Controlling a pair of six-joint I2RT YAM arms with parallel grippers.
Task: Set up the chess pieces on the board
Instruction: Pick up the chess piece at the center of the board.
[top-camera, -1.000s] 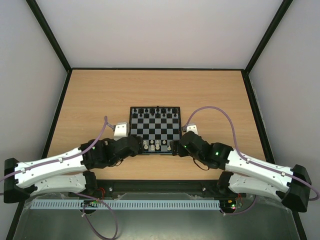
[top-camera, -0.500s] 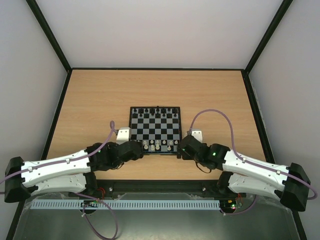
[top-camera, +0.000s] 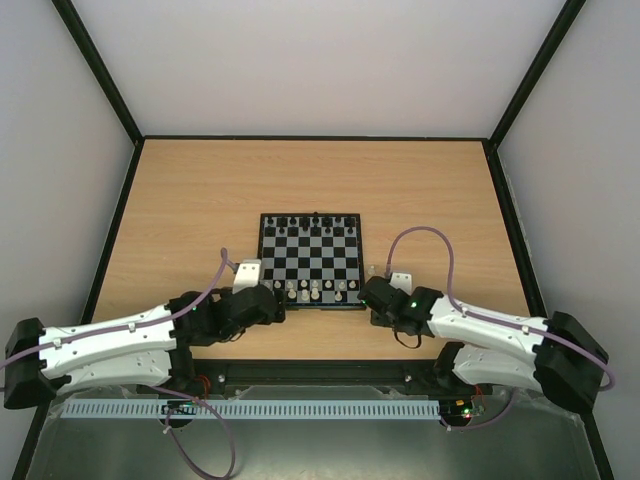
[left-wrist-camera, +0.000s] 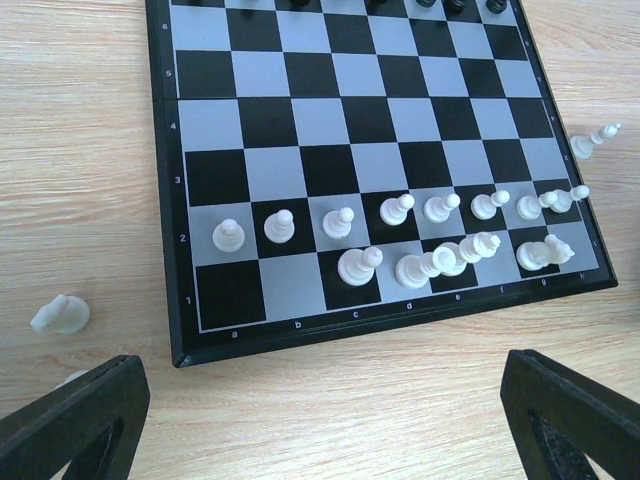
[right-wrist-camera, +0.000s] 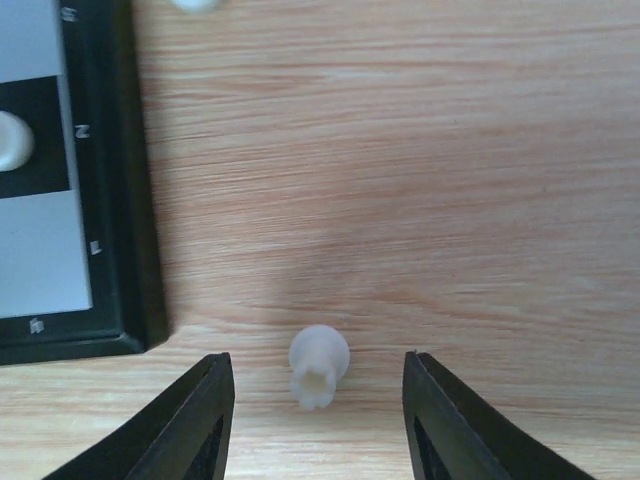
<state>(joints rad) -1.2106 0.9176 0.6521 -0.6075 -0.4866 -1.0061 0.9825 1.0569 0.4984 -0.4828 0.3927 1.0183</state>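
You're hovering the right fingers (right-wrist-camera: 190, 420) parted around a white piece (right-wrist-camera: 319, 365) lying on the counter (right-wrist-camera: 400, 150) between them, untouched, board (right-wrist-camera: 135, 200) off to their left. Be centering before squeezing. Left fingers (left-wrist-camera: 80, 410) gaping open.

Soft, even light falls on you from overhead, so the wooden surface (top-camera: 200, 200) looks bright and warm with no hard glare. Just ahead of the right fingers (right-wrist-camera: 190, 420) a faint, diffuse shadow dulls the wood, and the whitish chess piece (right-wrist-camera: 319, 365) between them is slightly soft. The left fingers (left-wrist-camera: 75, 420) are dark and blurred. Beyond them the board (left-wrist-camera: 163, 200) is sharp, and its pale pieces look a little washed out.
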